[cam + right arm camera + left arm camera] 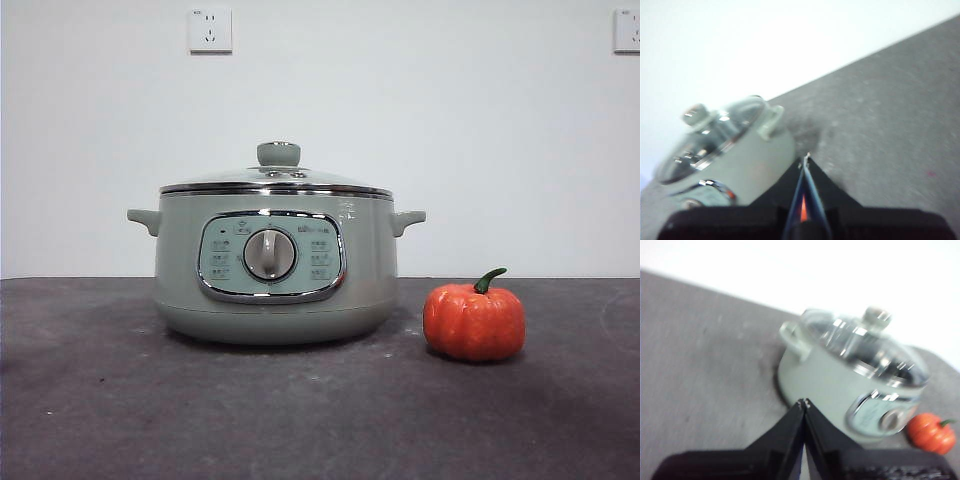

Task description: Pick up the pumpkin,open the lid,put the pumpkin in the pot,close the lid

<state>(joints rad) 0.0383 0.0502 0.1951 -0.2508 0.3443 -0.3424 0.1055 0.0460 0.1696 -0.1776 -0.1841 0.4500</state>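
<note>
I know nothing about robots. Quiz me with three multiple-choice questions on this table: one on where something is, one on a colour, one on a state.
1. Where is the pumpkin?
A. inside the pot
B. on the table beside the pot
C. held by a gripper

2. What colour is the knob on the lid?
A. sage green
B. red
C. black

3. How is the pot now?
A. lid off
B. tipped over
C. lid on, upright

Answers: 1 B, it sits on the dark table, apart from the pot. 2 A, it matches the pot. 3 C, the glass lid rests on the rim; the left gripper and right gripper hang shut, away from it.
</note>
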